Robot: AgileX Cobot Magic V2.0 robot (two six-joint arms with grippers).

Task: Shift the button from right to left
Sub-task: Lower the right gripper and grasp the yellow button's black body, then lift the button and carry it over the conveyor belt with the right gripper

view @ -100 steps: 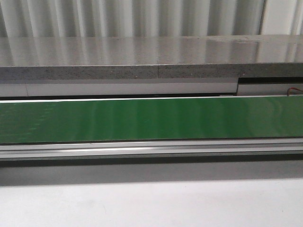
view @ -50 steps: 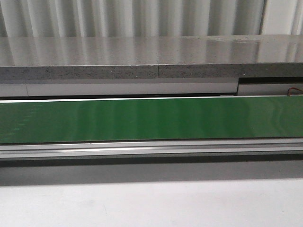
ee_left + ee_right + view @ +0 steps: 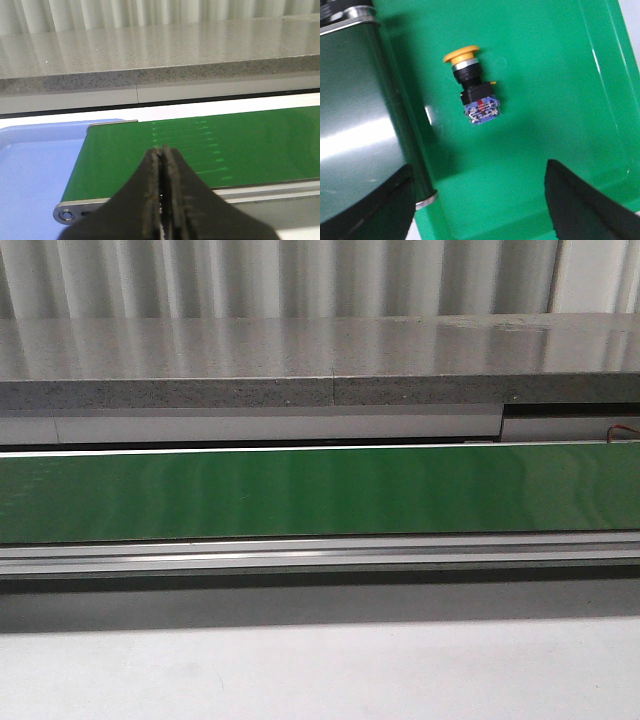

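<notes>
Between the spread fingers of the right claw [image 3: 477,200], and a little ahead of them, the button [image 3: 471,85] lies on its side in a green tray [image 3: 560,75], yellow cap pointing away from the claw. That claw stands wide open, presumably poised to close over the button's body. Ahead of the left claw [image 3: 162,190], which is pressed closed and empty, runs the green belt [image 3: 240,145] beside a blue tray [image 3: 35,165], likely the drop place. Neither claw shows in the front view.
</notes>
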